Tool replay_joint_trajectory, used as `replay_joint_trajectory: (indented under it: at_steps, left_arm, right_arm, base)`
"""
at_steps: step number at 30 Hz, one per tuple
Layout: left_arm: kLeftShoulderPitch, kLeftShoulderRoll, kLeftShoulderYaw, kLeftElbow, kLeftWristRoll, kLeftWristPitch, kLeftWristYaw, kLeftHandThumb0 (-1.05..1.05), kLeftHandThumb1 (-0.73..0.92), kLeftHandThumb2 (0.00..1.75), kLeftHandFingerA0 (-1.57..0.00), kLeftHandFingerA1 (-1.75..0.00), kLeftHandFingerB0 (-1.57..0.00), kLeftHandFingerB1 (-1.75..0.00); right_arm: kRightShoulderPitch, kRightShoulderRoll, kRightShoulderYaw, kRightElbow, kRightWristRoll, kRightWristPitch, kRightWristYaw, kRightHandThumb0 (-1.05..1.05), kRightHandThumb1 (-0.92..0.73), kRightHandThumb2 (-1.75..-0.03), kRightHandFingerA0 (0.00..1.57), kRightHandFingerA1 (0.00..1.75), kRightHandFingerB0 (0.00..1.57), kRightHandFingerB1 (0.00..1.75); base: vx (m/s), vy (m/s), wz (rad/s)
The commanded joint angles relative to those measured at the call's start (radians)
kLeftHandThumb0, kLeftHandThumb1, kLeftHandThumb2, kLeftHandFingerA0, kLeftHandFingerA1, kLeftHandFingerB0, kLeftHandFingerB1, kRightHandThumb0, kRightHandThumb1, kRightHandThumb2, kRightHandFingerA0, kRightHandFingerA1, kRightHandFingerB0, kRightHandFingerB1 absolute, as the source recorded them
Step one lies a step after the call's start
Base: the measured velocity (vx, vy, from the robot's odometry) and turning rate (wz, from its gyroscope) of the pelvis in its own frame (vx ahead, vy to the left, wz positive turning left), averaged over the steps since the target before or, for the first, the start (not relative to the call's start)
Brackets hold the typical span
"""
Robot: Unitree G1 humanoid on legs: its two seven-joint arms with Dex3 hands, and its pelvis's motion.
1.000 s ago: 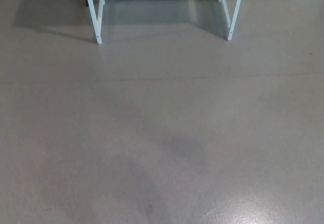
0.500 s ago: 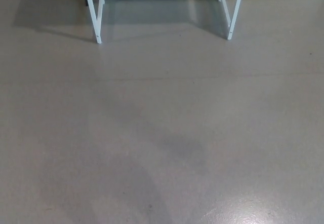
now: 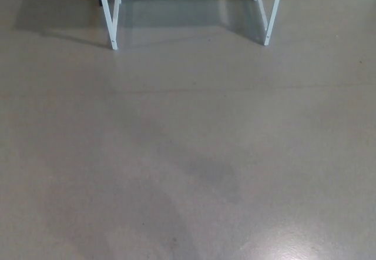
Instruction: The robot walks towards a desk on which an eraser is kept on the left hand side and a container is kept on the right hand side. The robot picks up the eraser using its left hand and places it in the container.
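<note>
Almost unchanged from earlier views: white desk legs (image 3: 110, 19) across grey floor (image 3: 188, 154), approach barely begun, hands out of view, state indeterminable.

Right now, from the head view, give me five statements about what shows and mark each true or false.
1. Two white desk legs stand at the top of the picture. True.
2. The eraser lies on the floor between the legs. False: no eraser shows; the grey floor there is bare.
3. Neither robot hand is in view. True.
4. The desk's top and the container are visible. False: only the legs show; the top is cut off above the frame.
5. A bright glare marks the floor at the lower right. True.
</note>
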Motion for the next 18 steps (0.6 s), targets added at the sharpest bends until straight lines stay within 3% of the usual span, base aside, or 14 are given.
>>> replay_joint_trajectory:
  at_steps: [1, 2, 3, 5, 6, 8, 14, 15, 18]
  left_arm:
    - [0.011, 0.017, -0.029, 0.004, 0.024, -0.061, 0.024, -0.16, 0.47, 0.89, -0.26, -0.55, -0.1, -0.47]
    - [0.013, 0.019, -0.037, -0.001, 0.028, -0.062, 0.023, -0.16, 0.47, 0.89, -0.26, -0.55, -0.1, -0.47]
    - [0.016, 0.014, -0.023, -0.006, 0.004, -0.058, 0.013, -0.12, 0.48, 0.9, -0.33, -0.58, -0.08, -0.47]
    - [0.021, 0.013, -0.018, -0.011, -0.004, -0.057, 0.008, -0.12, 0.48, 0.9, -0.33, -0.58, -0.08, -0.47]
    - [0.02, 0.018, -0.034, -0.011, 0.015, -0.056, 0.025, -0.13, 0.48, 0.9, -0.36, -0.6, -0.08, -0.46]
    - [0.026, 0.023, -0.049, -0.016, 0.024, -0.057, 0.024, -0.15, 0.48, 0.89, -0.26, -0.55, -0.08, -0.46]
    - [0.02, 0.025, -0.055, -0.008, 0.018, -0.057, 0.024, -0.14, 0.47, 0.9, -0.41, -0.62, -0.11, -0.47]
    - [0.023, 0.026, -0.061, -0.009, 0.023, -0.063, 0.029, -0.15, 0.48, 0.89, -0.32, -0.57, -0.1, -0.47]
    - [0.024, 0.031, -0.073, -0.004, 0.028, -0.072, 0.024, -0.16, 0.48, 0.89, -0.29, -0.56, -0.09, -0.46]
  right_arm:
    - [0.008, -0.01, 0.002, 0.004, 0.007, -0.032, -0.005, -0.49, -0.43, -0.53, 0.42, 0.47, 0.29, 0.37]
    - [0.01, -0.01, 0.004, 0.001, 0.006, -0.036, -0.006, -0.49, -0.43, -0.53, 0.42, 0.47, 0.29, 0.37]
    - [0.014, -0.012, 0.013, -0.004, -0.003, -0.04, -0.006, -0.57, -0.37, -0.71, 0.4, 0.55, 0.24, 0.46]
    - [0.015, -0.012, 0.021, -0.002, -0.006, -0.042, -0.008, -0.57, -0.37, -0.71, 0.4, 0.55, 0.24, 0.46]
    - [0.017, -0.013, 0.028, -0.003, -0.01, -0.047, -0.009, -0.51, -0.45, -0.54, 0.42, 0.47, 0.28, 0.37]
    - [0.014, -0.008, 0.021, 0.004, 0.003, -0.039, -0.013, -0.49, -0.44, -0.53, 0.4, 0.47, 0.28, 0.36]
    - [0.016, -0.008, 0.022, 0.007, 0.012, -0.042, -0.008, -0.47, -0.43, -0.53, 0.4, 0.49, 0.28, 0.37]
    - [0.016, -0.007, 0.022, 0.005, 0.013, -0.039, -0.01, -0.45, -0.45, -0.53, 0.4, 0.49, 0.28, 0.36]
    - [0.014, -0.008, 0.022, 0.011, 0.012, -0.038, -0.006, -0.46, -0.44, -0.53, 0.39, 0.48, 0.27, 0.36]
  base:
    - [-0.11, -0.052, 0.37]
    - [-0.12, -0.047, 0.46]
    - [-0.11, -0.03, -0.17]
    - [0.02, 0.004, -0.03]
    - [0.08, 0.092, -0.03]
    - [0.04, 0.154, -0.03]
    - [0.18, 0.354, -0.21]
    - [0.21, 0.202, -0.07]
    - [0.22, 0.098, 0.02]
